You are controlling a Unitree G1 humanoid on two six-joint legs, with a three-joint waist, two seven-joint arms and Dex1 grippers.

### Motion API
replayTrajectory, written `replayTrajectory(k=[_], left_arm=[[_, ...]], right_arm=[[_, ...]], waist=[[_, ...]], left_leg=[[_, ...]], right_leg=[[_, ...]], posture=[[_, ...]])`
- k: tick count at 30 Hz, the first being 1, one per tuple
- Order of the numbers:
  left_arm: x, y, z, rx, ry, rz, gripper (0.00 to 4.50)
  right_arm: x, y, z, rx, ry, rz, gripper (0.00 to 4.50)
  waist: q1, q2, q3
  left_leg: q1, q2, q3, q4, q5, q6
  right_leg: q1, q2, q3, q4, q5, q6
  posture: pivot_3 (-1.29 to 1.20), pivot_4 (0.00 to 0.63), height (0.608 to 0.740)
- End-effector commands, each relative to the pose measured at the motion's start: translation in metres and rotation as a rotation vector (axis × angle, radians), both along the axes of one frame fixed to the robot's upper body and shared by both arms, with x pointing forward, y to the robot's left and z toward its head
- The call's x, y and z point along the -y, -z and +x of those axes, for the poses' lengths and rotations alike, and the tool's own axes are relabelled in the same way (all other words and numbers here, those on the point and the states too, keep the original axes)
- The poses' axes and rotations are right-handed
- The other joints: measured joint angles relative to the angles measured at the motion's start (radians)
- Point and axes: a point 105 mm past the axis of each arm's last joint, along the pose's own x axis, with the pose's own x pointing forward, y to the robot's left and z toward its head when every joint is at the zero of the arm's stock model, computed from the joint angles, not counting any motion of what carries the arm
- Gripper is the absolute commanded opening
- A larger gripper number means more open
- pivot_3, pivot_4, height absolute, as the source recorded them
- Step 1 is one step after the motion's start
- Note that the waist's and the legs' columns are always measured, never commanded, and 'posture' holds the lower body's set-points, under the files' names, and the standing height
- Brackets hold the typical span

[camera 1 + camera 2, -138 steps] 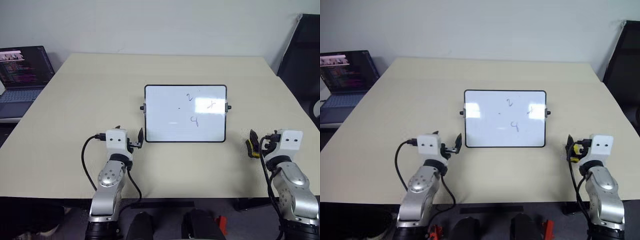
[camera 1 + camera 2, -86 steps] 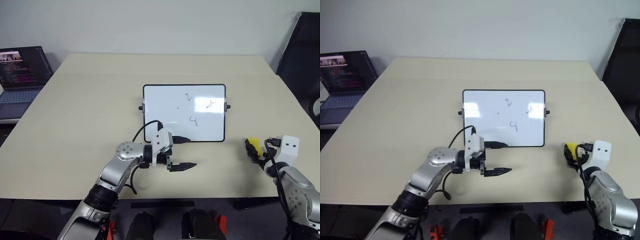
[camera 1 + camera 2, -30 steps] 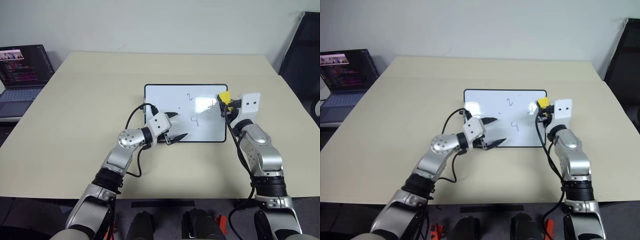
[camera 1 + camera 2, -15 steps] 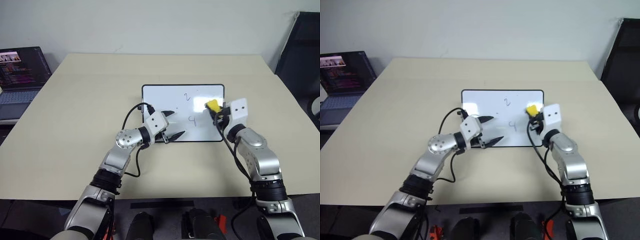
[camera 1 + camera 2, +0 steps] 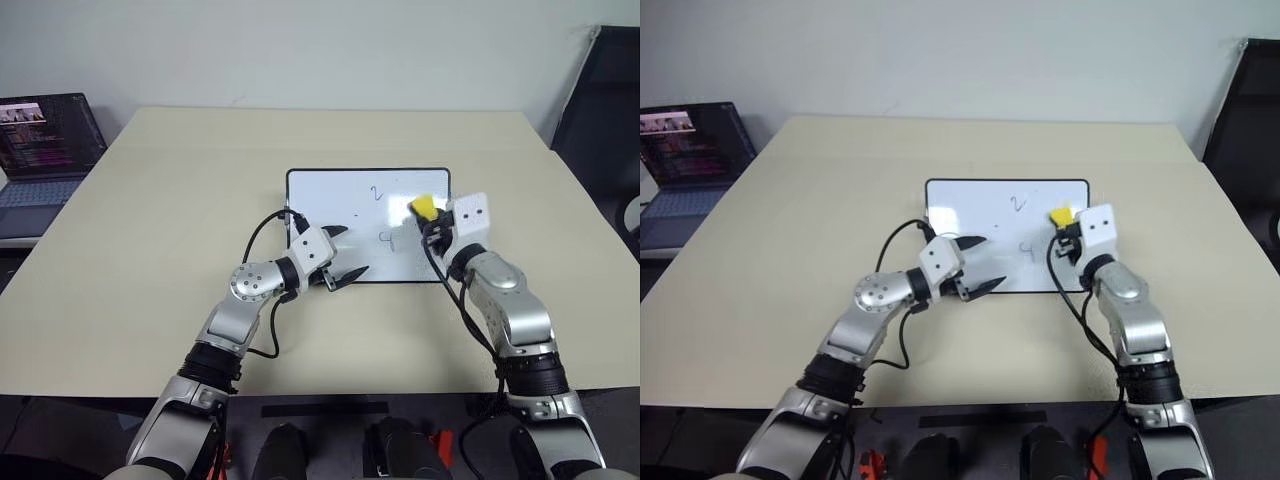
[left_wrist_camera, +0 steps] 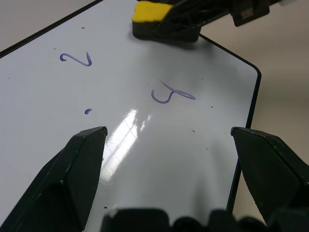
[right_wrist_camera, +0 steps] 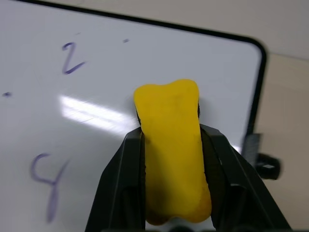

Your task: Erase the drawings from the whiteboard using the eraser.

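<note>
We list the bench [image 5: 150,230] first; on it lies the whiteboard [image 5: 330,200], long axis left-right, bearing a readable "2" [image 7: 71,58], a "4" [image 7: 48,186] and a dot [image 6: 87,111]. Left pincer [image 5: 340,254], fingers spread wide, hovers at the board's near-left edge; right pincer [image 5: 428,222], clamped on the yellow eraser [image 5: 424,207], sits over the board's right side, so we judge the remaining marks lie to its left, right arm nearest.

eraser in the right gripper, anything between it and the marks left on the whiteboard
Nothing visible does. The eraser, clamped in the right gripper, hangs over the whiteboard near its right edge. The "2", the "4" and the dot lie on bare board. The left gripper sits open at the near left edge.
</note>
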Motion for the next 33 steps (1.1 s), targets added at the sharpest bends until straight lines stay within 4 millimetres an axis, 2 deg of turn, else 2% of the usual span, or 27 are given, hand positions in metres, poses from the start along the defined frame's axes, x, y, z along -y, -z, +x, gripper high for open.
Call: replayTrajectory(k=[1, 5, 10, 14, 17, 19, 23, 27, 33], left_arm=[[0.004, -0.014, 0.001, 0.048, 0.011, -0.013, 4.50], [0.005, -0.014, 0.001, 0.048, 0.016, -0.013, 4.50], [0.005, -0.014, 0.001, 0.049, 0.017, -0.012, 4.50], [0.003, -0.014, 0.001, 0.050, 0.010, -0.012, 4.50], [0.002, -0.013, 0.000, 0.049, 0.007, -0.012, 4.50], [0.001, -0.013, 0.001, 0.048, 0.004, -0.011, 4.50], [0.000, -0.011, -0.001, 0.040, 0.004, -0.011, 4.50], [-0.002, -0.008, -0.009, 0.024, -0.016, -0.031, 4.50], [-0.003, -0.003, -0.027, 0.004, -0.071, -0.070, 4.50]], right_arm=[[0.027, -0.004, 0.006, 0.014, 0.139, -0.007, 1.19], [0.024, -0.002, 0.004, 0.006, 0.119, -0.001, 1.19], [0.006, 0.008, -0.005, -0.036, 0.015, 0.006, 1.19], [-0.020, 0.024, -0.020, -0.106, -0.151, -0.026, 1.19], [-0.031, 0.039, -0.031, -0.170, -0.227, -0.048, 1.19], [-0.034, 0.042, -0.034, -0.186, -0.249, -0.054, 1.19], [-0.030, 0.037, -0.030, -0.174, -0.226, -0.044, 1.19], [-0.019, 0.020, -0.027, -0.096, -0.171, 0.015, 1.19], [-0.015, 0.005, -0.036, -0.017, -0.173, 0.043, 1.19]], waist=[[0.000, 0.000, 0.000], [0.000, 0.000, 0.000], [-0.001, 0.000, 0.000], [-0.003, 0.000, 0.000], [-0.005, 0.000, 0.000], [-0.005, 0.000, 0.000], [-0.005, 0.000, 0.000], [-0.005, 0.000, 0.000], [0.001, 0.000, 0.000]], left_leg=[[0.000, 0.000, 0.000, 0.000, 0.000, 0.000], [0.000, 0.000, 0.000, -0.001, 0.000, 0.000], [0.000, 0.000, 0.000, -0.001, 0.000, 0.000], [0.000, 0.000, 0.000, -0.001, 0.000, 0.000], [0.000, 0.001, 0.000, -0.001, 0.000, 0.000], [0.001, 0.001, 0.000, -0.001, 0.000, 0.000], [0.001, 0.001, 0.000, 0.000, 0.000, 0.000], [0.001, 0.001, 0.000, -0.001, 0.000, 0.000], [-0.001, 0.001, 0.000, -0.001, 0.000, 0.000]], right_leg=[[0.000, 0.000, 0.000, 0.000, 0.000, 0.000], [0.000, 0.000, 0.000, -0.001, 0.000, 0.000], [0.000, 0.000, 0.000, -0.001, 0.000, 0.000], [0.000, 0.000, 0.000, 0.000, 0.000, 0.000], [0.000, 0.001, 0.000, 0.000, 0.000, 0.000], [0.000, 0.001, 0.000, 0.000, 0.000, 0.000], [0.000, 0.001, 0.000, 0.000, 0.000, 0.000], [0.000, 0.001, 0.000, 0.000, 0.000, 0.000], [-0.001, 0.000, 0.000, -0.001, 0.000, 0.000]], posture=[[0.00, 0.150, 0.740], [0.00, 0.150, 0.740], [0.00, 0.150, 0.740], [0.00, 0.150, 0.740], [0.00, 0.150, 0.740], [0.00, 0.150, 0.740], [0.00, 0.150, 0.740], [0.00, 0.150, 0.740], [0.00, 0.150, 0.740]])
